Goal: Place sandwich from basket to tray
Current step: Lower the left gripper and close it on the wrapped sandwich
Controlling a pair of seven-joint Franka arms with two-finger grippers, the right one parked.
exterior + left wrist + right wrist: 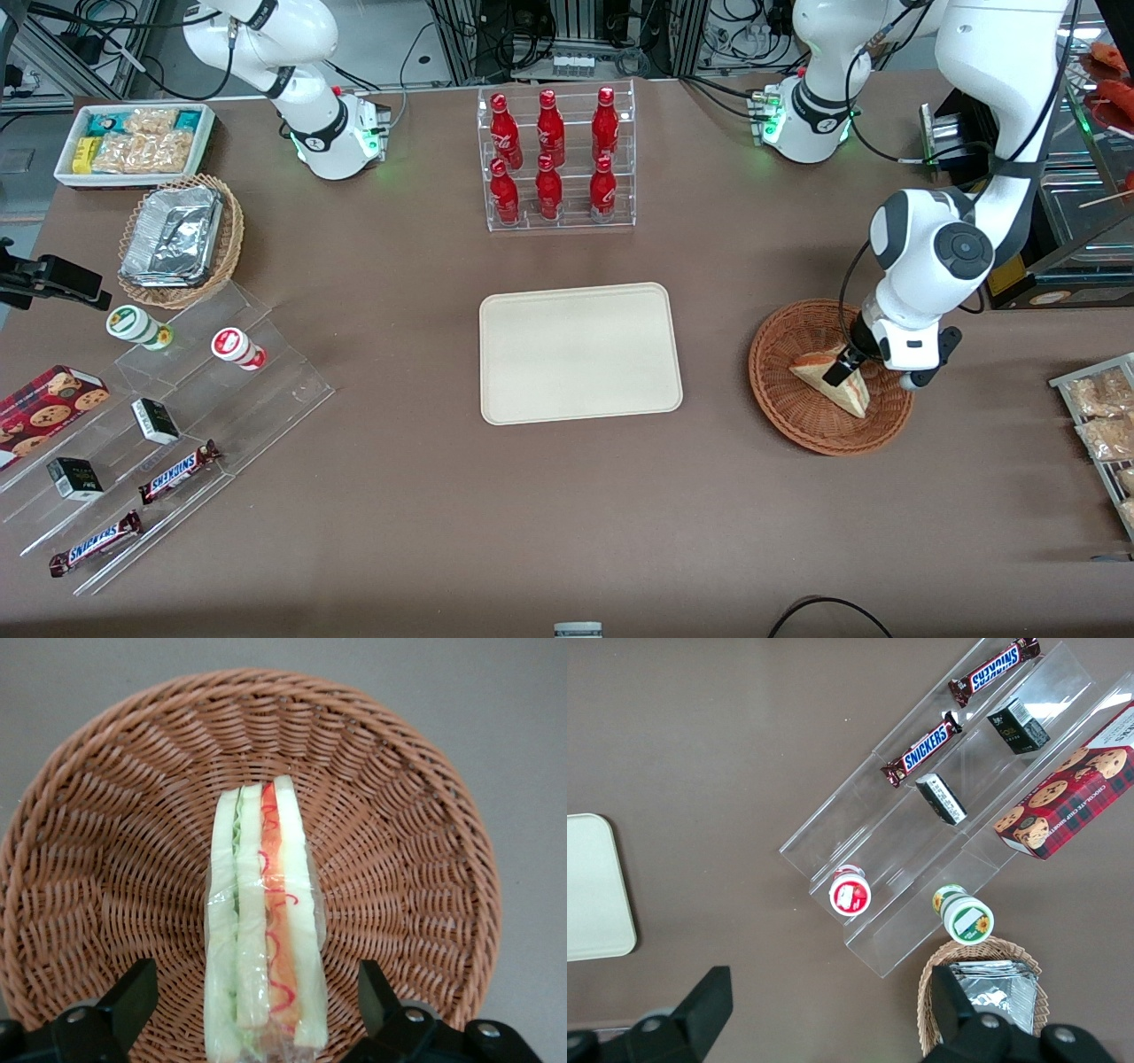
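A robotics lab dressed up as a snack shop: white arm bases [341,142] bolted to a brown table [567,514], tangled black cables [532,35] on aluminium frames, red bottles in a clear acrylic rack [555,159], and chocolate bars [177,472] on clear steps.

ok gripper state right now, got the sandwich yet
gripper: open, above the basket, one finger on each side of the sandwich, not gripping it yet.
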